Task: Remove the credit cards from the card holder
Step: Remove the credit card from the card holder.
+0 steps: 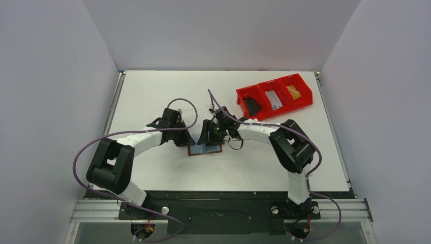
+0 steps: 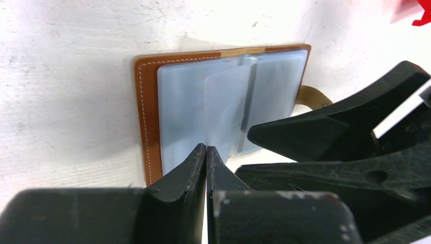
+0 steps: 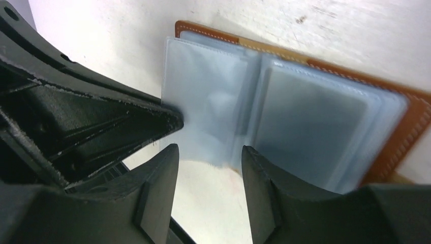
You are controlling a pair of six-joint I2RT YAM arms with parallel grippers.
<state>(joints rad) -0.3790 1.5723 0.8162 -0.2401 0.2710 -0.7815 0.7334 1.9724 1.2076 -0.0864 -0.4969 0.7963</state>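
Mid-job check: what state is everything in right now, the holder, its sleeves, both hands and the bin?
card holder: open, lying flat, pale sleeves facing up.
closing tab: unfastened, sticking out at the side.
middle sleeve: standing up from the rest.
left hand: shut, tips at the raised sleeve's edge.
right hand: open, fingers either side of a sleeve edge.
red bin: an item in each of its three compartments.

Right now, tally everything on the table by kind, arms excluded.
Brown leather card holder, open: 1
Red plastic three-compartment bin: 1
Flat things in the bin (black item, silvery item, yellowish item): 3
Total: 5
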